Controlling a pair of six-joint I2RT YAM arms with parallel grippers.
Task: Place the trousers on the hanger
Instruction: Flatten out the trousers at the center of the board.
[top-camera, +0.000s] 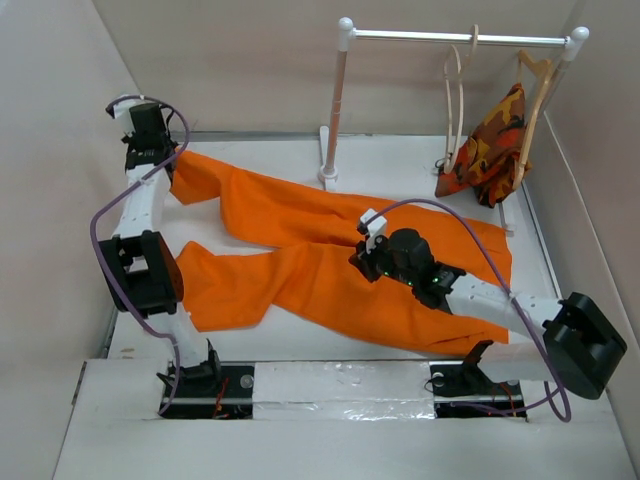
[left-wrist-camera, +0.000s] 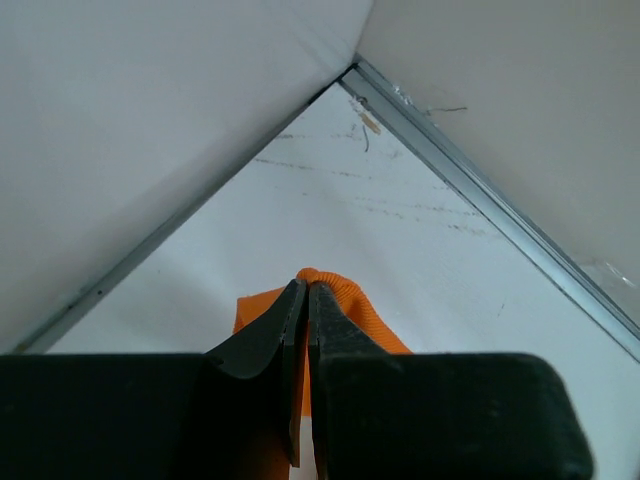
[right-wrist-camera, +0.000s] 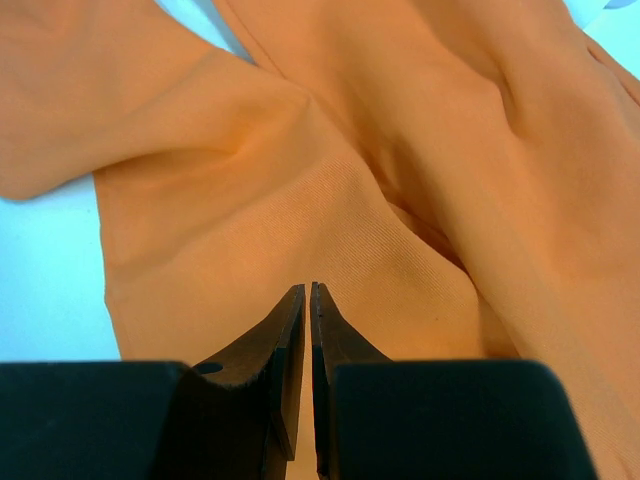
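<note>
We see the trousers (top-camera: 300, 270) spread flat over the middle of the counter (top-camera: 400, 170), legs running toward 9 and 10 o'clock, waist toward 4 o'clock. At 10 o'clock, in the far corner, the left claw (left-wrist-camera: 307, 290) is clenched on the end of one leg. The right claw (right-wrist-camera: 308, 292), pressed nearly closed, has its tips above the cloth where the legs join. The hanger (top-camera: 458, 100) hangs bare on the rail (top-camera: 460, 38) at 1 o'clock, beside the camouflage garment (top-camera: 490, 145).
</note>
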